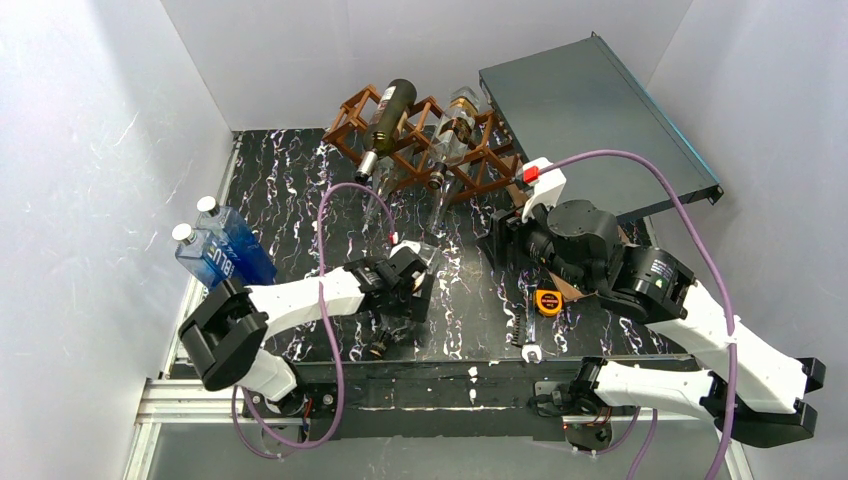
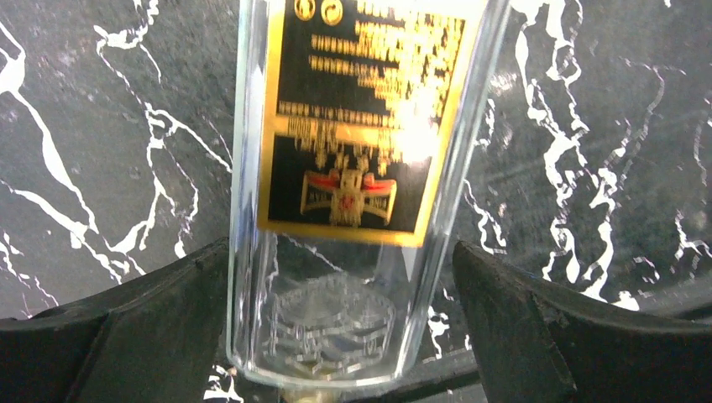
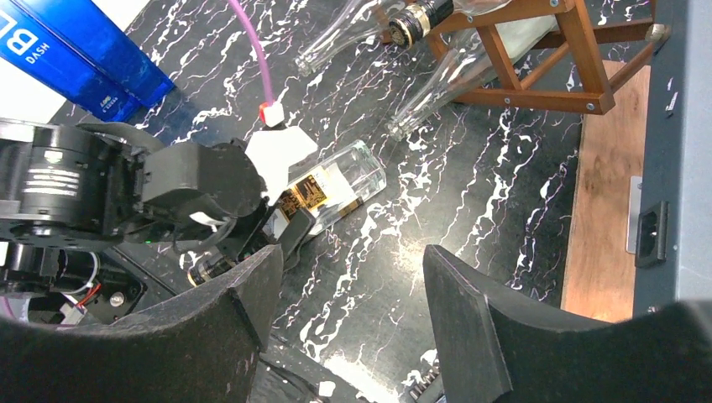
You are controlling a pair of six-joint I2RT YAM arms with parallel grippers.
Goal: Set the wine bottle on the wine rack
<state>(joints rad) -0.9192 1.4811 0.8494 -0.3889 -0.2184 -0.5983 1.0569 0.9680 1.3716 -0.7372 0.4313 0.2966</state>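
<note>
On the black marbled desk, the left arm stretches low by the near edge. Its claw is spread around the lying wine bottle, with a slight gap that only its wrist view shows. The right claw hovers wide. The wine rack lines the far edge.

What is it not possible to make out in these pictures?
- Label print on the clear bottle: left wrist view, blurred and washed out by glare.
- Whether the left gripper presses the bottle: left wrist view, contact unclear.
- Most of the wine rack: right wrist view, cut off by the top edge.
</note>
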